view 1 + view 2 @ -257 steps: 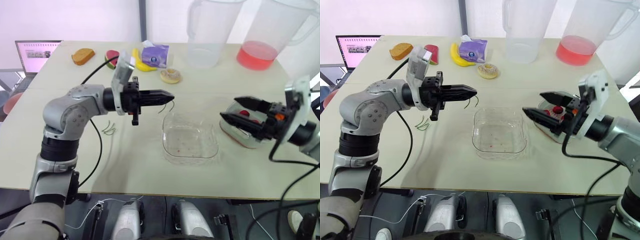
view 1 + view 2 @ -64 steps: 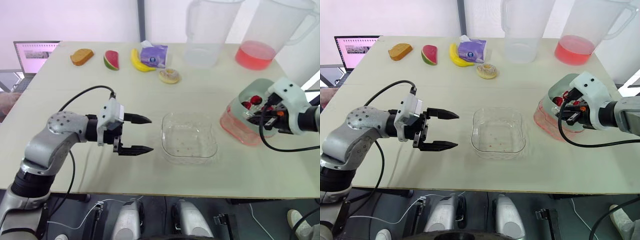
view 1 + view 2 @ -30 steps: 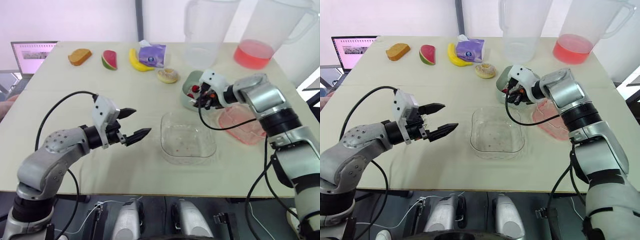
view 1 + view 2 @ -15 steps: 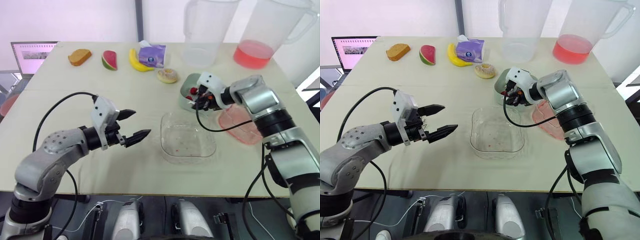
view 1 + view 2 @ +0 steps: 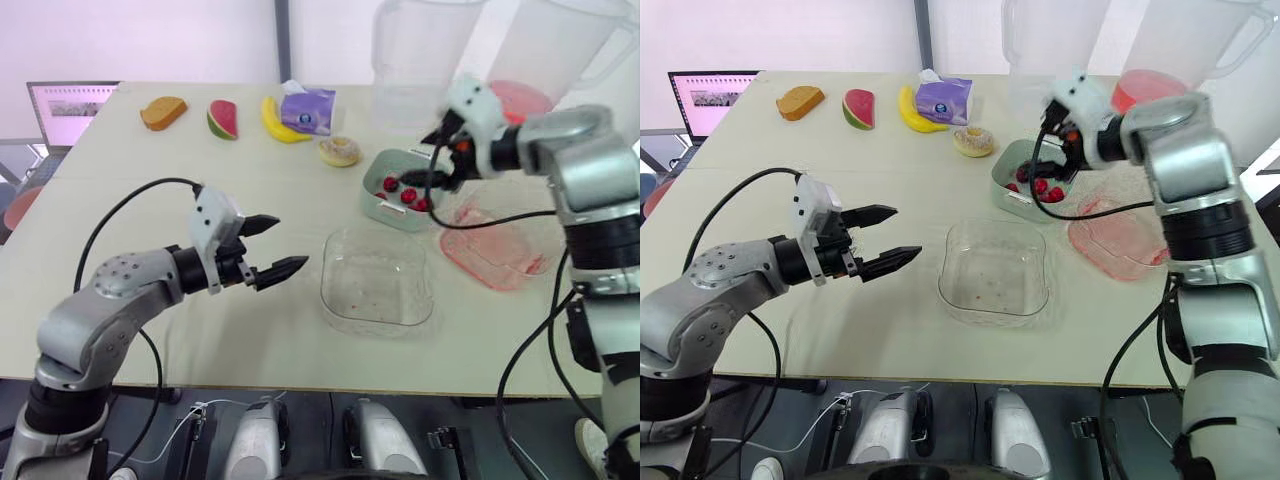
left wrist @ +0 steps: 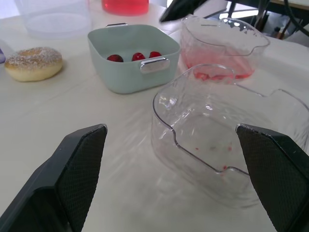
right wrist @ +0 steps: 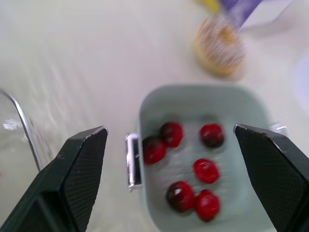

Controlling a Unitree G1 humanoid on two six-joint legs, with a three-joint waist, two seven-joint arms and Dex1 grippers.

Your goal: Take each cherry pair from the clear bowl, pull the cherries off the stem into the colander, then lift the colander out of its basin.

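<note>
The pale green colander (image 5: 396, 192) stands on the table behind the clear bowl (image 5: 377, 280), with several red cherries (image 7: 205, 169) in it. The pink basin (image 5: 495, 250) sits to its right, holding only some pink liquid. My right gripper (image 5: 442, 160) hovers open just above the colander's right rim, with nothing between its fingers. My left gripper (image 5: 278, 246) is open in the air left of the clear bowl, pointing at it. The clear bowl holds only red specks. In the left wrist view, colander (image 6: 130, 63), bowl (image 6: 227, 140) and basin (image 6: 224, 48) lie ahead.
Along the table's far side lie bread (image 5: 165, 112), a watermelon slice (image 5: 222, 118), a banana (image 5: 275, 120), a purple tissue pack (image 5: 308, 108) and a donut (image 5: 340, 151). Behind stand a clear pitcher (image 5: 415, 60) and a pitcher of red liquid (image 5: 530, 70). A laptop (image 5: 70, 112) sits far left.
My right gripper was shut on the colander's rim; it has opened, let go and lifted up to the right. The colander now rests on the table. The left arm has come lower and its gripper has opened.
</note>
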